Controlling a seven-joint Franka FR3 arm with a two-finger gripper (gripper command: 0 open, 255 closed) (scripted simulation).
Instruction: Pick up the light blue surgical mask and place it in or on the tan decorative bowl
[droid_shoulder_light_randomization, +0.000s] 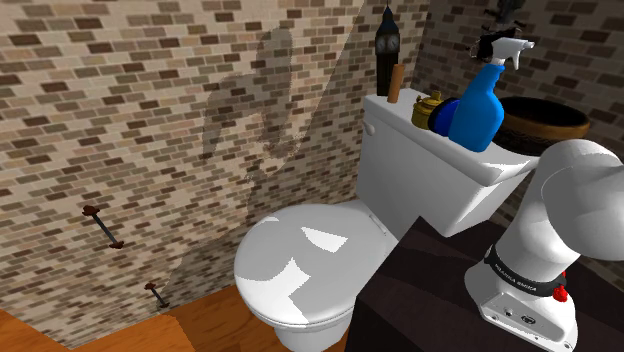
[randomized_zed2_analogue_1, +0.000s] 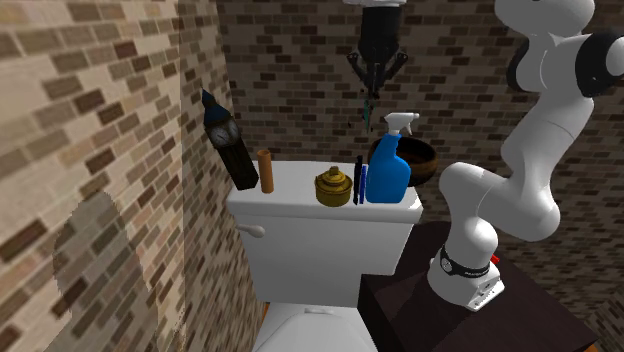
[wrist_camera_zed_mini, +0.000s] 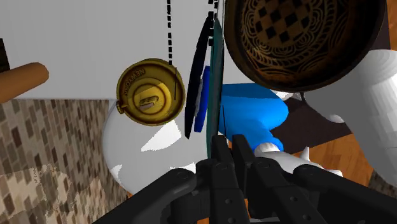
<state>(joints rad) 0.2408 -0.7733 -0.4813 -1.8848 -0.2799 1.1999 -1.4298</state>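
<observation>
1. The fingers (wrist_camera_zed_mini: 222, 159) are pressing together on one edge of the mask (wrist_camera_zed_mini: 217, 83), a thin teal sheet seen edge-on. The gripper (wrist_camera_zed_mini: 230, 142) is pinching it at the rim, so the rest is hanging free away from the hand.
2. In the second exterior view the gripper (randomized_zed2_analogue_1: 372, 78) is hovering high above the toilet tank (randomized_zed2_analogue_1: 300, 215). The mask (randomized_zed2_analogue_1: 367, 108) is dangling as a thin line, touching nothing on the lid. I judge this height is what is letting it pass over the blue spray bottle (randomized_zed2_analogue_1: 388, 170).
3. The bowl (randomized_zed2_analogue_1: 418, 158) is looking dark brown here rather than tan. It is sitting at about five o'clock from the gripper in that view, behind the bottle. The mask seems to be hanging beside the bowl's rim, not yet over its middle.
4. The wrist view is showing the bowl's patterned inside (wrist_camera_zed_mini: 305, 44) and the top of the gold tin (wrist_camera_zed_mini: 151, 93). The second exterior view is showing the gap between mask and tank instead. The shoulder view is placing the bowl (droid_shoulder_light_randomization: 545, 118) at three o'clock from the spray bottle (droid_shoulder_light_randomization: 478, 112).
</observation>
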